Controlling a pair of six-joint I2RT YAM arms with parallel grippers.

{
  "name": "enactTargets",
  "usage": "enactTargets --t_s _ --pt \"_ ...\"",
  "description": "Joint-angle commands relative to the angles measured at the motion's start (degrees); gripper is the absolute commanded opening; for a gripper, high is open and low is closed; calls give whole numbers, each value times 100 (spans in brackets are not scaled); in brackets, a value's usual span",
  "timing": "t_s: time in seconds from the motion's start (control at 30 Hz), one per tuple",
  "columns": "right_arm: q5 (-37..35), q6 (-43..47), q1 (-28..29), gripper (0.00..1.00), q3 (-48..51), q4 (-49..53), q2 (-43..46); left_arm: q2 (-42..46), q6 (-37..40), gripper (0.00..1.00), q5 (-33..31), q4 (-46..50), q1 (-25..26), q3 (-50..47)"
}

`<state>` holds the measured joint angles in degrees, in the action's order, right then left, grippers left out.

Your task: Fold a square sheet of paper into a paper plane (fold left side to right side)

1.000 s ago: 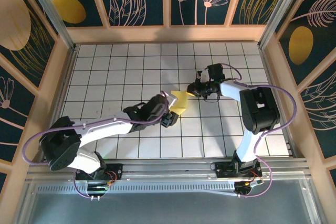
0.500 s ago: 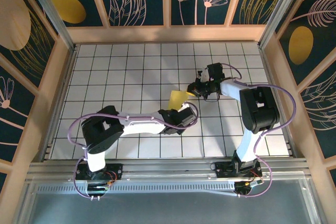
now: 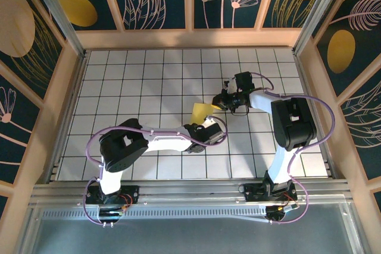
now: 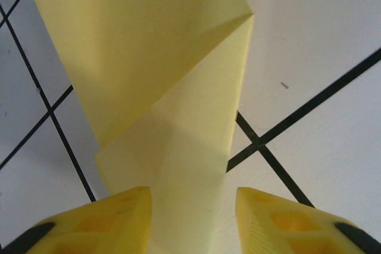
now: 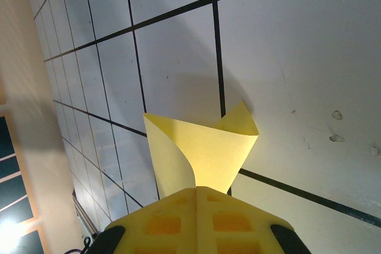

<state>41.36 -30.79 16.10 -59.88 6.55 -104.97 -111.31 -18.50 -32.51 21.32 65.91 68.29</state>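
Jaws of the right gripper (image 5: 196, 194) are pressed together on one end of the square sheet of paper (image 5: 202, 147), which fans out ahead of them in a loose curl just above the desk (image 5: 286, 57). Those of the left gripper (image 4: 193, 206) stand apart, with the sheet's near end lying in the gap between them. I cannot tell whether either one touches it.

I judge the step in hand to be the side-to-side fold, only half made: the sheet is doubled over itself but bowed, not flat, and no sharp crease is set. The next move likely calls for the left jaws to take the free end and the right pinch then to let go. A loose grip could skew the thin paper.

From the top view, the two grippers close on the sheet (image 3: 201, 111) from opposite sides, the left (image 3: 201, 125) nearer the bases and the right (image 3: 221, 102) beyond it. The left wrist view adds the overlapping diagonal layer and a faint crease ahead of its jaws. The right wrist view shows the pinch itself and the shadow under the lifted paper.
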Motion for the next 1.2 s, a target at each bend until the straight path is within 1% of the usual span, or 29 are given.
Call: enactTargets --t_s 0.0,0.1,0.27,0.37,0.43,0.5,0.53,0.63,0.7,0.77,0.8,0.93,1.0,1.03,1.17 --pt "-76 55 -23 0 -158 145 -81 -123 -12 29 -225 162 1 72" --pt "-84 88 -27 0 -164 163 -82 -107 -26 19 -257 143 5 53" --pt "-119 165 -32 0 -163 224 -42 -59 -70 6 -299 136 1 19" --pt "-164 212 -59 0 -160 251 -10 8 -122 1 -296 90 1 -50" --pt "-164 244 -93 0 -156 262 45 64 -135 0 -218 43 1 -87" --pt "-208 312 -158 6 -148 282 145 109 -110 0 -68 -13 -6 -103" --pt "-288 363 -205 12 -141 314 233 141 -85 0 50 -59 -18 -113" --pt "-620 539 -408 28 -75 445 578 230 -73 0 567 -186 -115 -160" --pt "-857 636 -618 35 62 501 865 320 -91 0 974 -293 -226 -216" --pt "-1062 719 -857 40 269 506 1192 426 -111 0 1554 -408 -392 -276" --pt "-1131 766 -950 42 356 506 1328 489 -126 0 1832 -481 -476 -307" --pt "-1361 998 -1128 47 745 435 1810 589 -266 0 3305 -831 -916 -387" --pt "-1349 1046 -1135 48 969 276 2024 572 -393 0 3735 -988 -1057 -428" --pt "-1325 1042 -1136 49 1092 178 2108 544 -446 0 4079 -1096 -1147 -447" --pt "-1161 988 -1132 51 1492 -160 2336 420 -923 0 4984 -1639 -1461 -595"
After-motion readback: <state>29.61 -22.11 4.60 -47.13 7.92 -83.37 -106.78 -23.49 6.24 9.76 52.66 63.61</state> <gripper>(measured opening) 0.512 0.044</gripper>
